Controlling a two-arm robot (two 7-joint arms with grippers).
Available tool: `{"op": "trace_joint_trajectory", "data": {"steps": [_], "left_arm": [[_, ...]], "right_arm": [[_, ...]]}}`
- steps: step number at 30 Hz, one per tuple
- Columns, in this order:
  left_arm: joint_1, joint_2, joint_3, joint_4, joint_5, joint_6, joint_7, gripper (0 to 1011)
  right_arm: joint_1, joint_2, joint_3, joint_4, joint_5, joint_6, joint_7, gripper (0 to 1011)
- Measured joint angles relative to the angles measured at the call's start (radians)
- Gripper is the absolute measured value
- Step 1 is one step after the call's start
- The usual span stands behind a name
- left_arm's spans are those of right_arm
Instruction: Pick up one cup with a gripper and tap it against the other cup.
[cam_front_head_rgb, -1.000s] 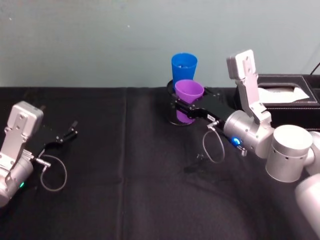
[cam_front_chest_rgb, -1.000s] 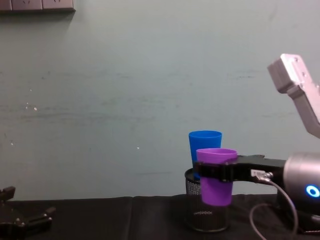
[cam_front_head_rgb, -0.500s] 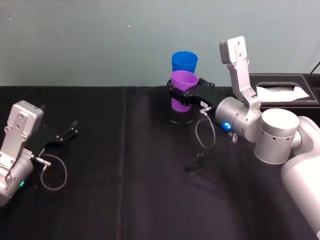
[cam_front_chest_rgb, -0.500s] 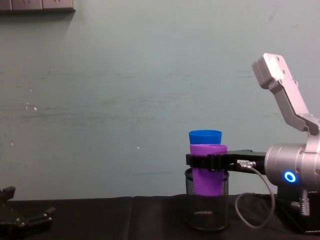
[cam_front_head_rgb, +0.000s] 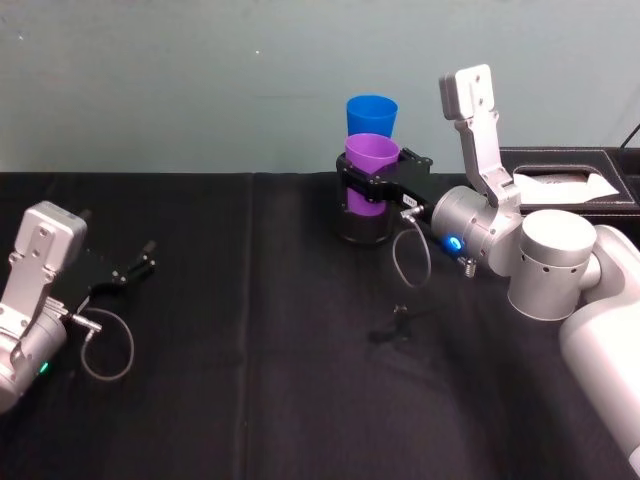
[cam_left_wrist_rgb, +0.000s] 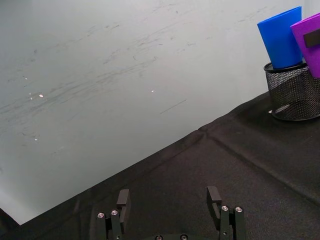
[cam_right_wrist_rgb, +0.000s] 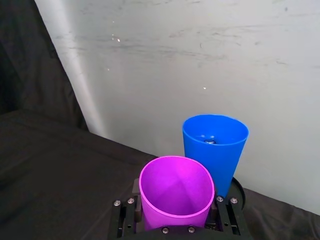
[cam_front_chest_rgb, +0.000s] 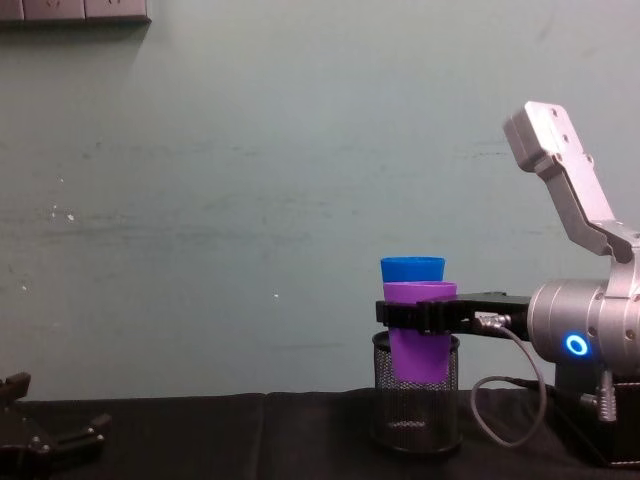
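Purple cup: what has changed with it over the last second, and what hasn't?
The right tool, shut on the purple cup throughout, carried it farther from the robot and slightly to the robot's left, close to the blue cup; whether they touch is unclear. The blue cup stays on the mesh holder; the left tool stays open, parked at the left.

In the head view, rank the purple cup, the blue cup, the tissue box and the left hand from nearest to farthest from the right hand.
1. purple cup, clamped in the right hand.
2. blue cup, just behind it.
3. tissue box, back right.
4. left hand, far left, open.
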Motion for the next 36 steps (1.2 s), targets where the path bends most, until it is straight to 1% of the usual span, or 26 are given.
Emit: {"op": "trace_joint_trajectory", "data": {"steps": [36], "left_arm": [[0.0, 0.0, 0.0, 0.0, 0.0, 0.0, 0.0, 1000]], "right_arm": [[-0.001, 0.001, -0.002, 0.0, 0.0, 0.0, -0.003, 723]]}}
